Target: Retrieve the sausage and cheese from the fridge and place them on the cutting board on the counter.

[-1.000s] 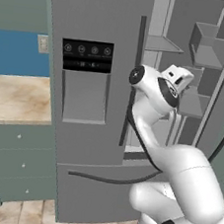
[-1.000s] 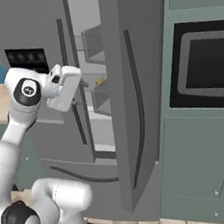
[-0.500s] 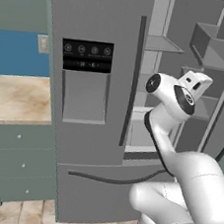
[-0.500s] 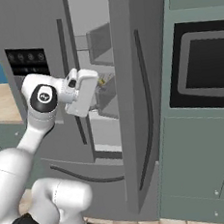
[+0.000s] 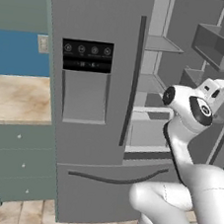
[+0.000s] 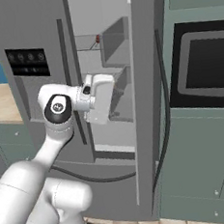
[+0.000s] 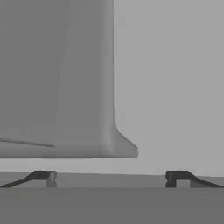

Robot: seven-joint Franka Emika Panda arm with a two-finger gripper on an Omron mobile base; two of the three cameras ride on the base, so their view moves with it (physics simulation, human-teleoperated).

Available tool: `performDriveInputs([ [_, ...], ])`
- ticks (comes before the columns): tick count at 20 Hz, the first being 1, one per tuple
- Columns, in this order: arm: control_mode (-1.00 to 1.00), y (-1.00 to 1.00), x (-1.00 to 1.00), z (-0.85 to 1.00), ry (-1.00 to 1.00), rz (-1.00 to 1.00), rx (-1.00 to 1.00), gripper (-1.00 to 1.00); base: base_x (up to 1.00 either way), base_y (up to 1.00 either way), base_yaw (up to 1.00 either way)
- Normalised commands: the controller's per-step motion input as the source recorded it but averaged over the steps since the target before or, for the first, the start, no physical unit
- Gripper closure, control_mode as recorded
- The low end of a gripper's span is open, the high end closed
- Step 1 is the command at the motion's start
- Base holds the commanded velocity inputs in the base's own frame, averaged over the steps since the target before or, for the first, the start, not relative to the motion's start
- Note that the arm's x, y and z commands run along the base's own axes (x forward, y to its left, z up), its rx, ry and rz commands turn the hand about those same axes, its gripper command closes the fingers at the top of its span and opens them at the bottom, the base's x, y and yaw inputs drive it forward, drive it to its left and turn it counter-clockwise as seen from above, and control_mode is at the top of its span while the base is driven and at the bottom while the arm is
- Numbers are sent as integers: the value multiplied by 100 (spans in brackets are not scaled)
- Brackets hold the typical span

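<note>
The smooth grey fridge (image 5: 90, 106) stands with its right door swung open, flat grey shelves (image 5: 159, 43) inside. The hand (image 7: 113, 177) reaches into the gap beside a rounded bin corner (image 7: 118, 146), empty, fingers (image 7: 43, 177) wide apart. A small dark red sausage (image 6: 97, 38) lies on an upper shelf. The beige marbled surface (image 5: 14, 97) lies left.

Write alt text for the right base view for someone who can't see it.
A white robot arm reaches into the fridge through its open right door, toward grey shelves. A small dark red item sits on an upper shelf; a dark oven window is set in the green cabinets alongside.
</note>
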Motion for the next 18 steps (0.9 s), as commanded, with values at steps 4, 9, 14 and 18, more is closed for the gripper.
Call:
performDriveInputs([
  [4, -100, -49, -4, 0, 0, -14, -16, -100, 0, 0, 0],
  [9, -100, 0, -67, 0, -1, -14, -17, -100, 0, 0, 0],
  [14, -100, 9, -97, 17, 0, -11, -11, -100, 0, 0, 0],
  [18, -100, 29, -61, 77, -3, 0, -2, -100, 0, 0, 0],
])
